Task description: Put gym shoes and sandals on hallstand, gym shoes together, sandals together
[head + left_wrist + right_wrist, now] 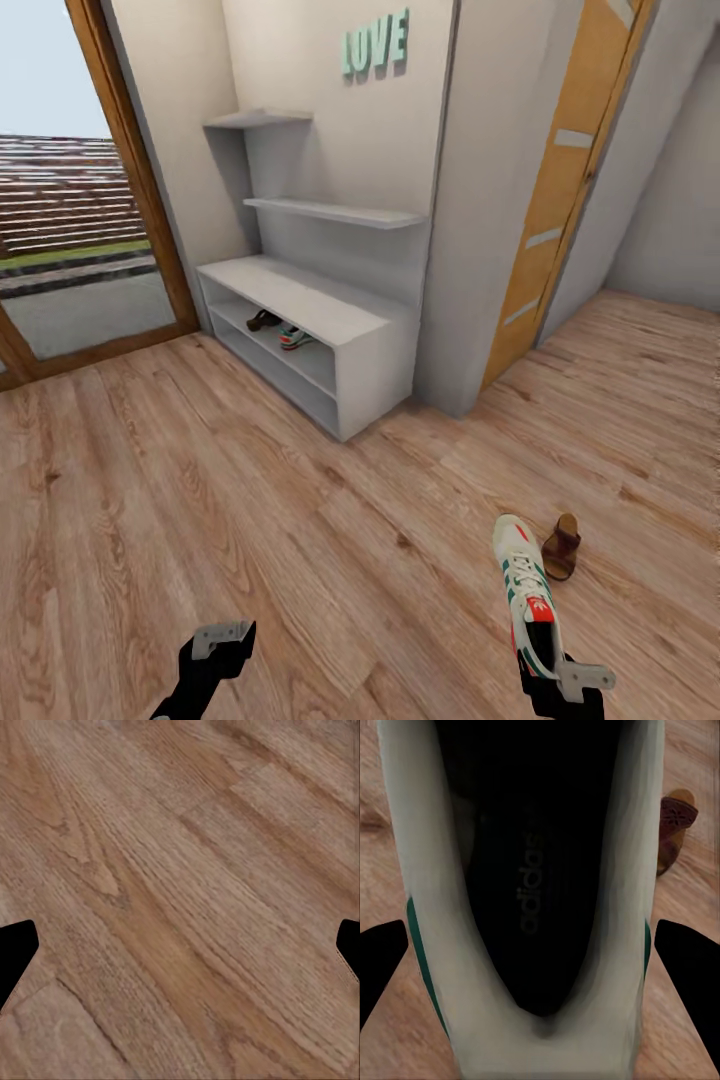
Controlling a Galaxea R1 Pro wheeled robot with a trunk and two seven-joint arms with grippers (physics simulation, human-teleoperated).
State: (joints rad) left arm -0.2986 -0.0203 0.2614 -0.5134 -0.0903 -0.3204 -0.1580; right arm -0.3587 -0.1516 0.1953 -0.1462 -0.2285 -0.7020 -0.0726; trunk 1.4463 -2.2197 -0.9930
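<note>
A white gym shoe [525, 590] with green stripes and a red tongue patch hangs at the lower right of the head view, toe pointing away, with my right gripper [556, 688] shut on its heel end. The right wrist view looks into that shoe's [540, 870] dark opening, between the right gripper [540, 967] fingers. Just right of it, a brown sandal [562, 547] [675, 817] lies on the corridor floor [300, 520]. The pale-grey hallstand [300, 290] stands ahead, and its upper open shelf holds another sandal [263, 320] beside another gym shoe [295, 338]. My left gripper [222, 640] [180, 952] is open over bare floor.
A wood-framed glass door [60, 200] stands left of the hallstand. Floating shelves [330, 212] hang above the bench top. A grey wall column [470, 250] and an orange-wood door [560, 200] stand to its right. Open floor lies between me and the rack.
</note>
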